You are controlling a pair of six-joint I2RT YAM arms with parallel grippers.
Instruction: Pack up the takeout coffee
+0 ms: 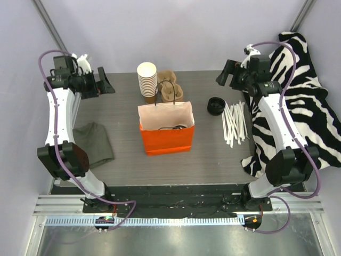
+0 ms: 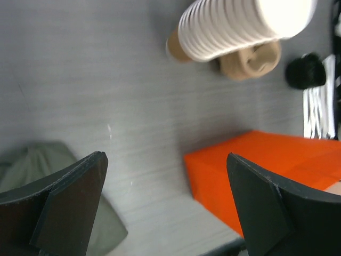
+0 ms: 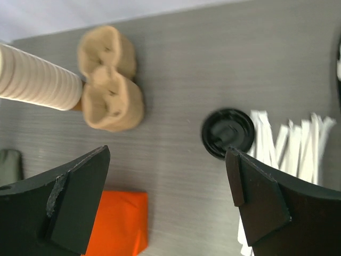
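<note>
Where the two arms are bolted at the near edge, a dark grey wood-grain counter (image 1: 213,154) runs away from the viewer. Nearest, on the left, lies a crumpled grey-green cloth (image 1: 95,141).

At the centre stands an orange paper bag (image 1: 166,140), upright, its pale-lined mouth open toward the top camera. Low inside that mouth is a dark round outline, which appears to be one of the bag's cord handles, folded inside.

To the right, a black-and-white zebra-striped cloth (image 1: 298,106) drapes along the counter's right side. Just beside it, a loose bundle of white wrapped straws (image 1: 234,121) lies fanned on the counter. Just left of the straws sits a loose round black plastic lid (image 1: 215,105); whether it is one lid or several stacked cannot be told.

Behind the bag rests a tan moulded-pulp cup carrier (image 1: 171,92). Just beside it, on its left, rises a tall stack of white paper cups with a brown one at its base.

Farthest back, the left hand (image 1: 106,84) hangs over the far left corner. Its dark fingers (image 2: 69,202) are spread wide and hold nothing. The right hand (image 1: 224,73) hangs over the far right corner, likewise spread and empty.
</note>
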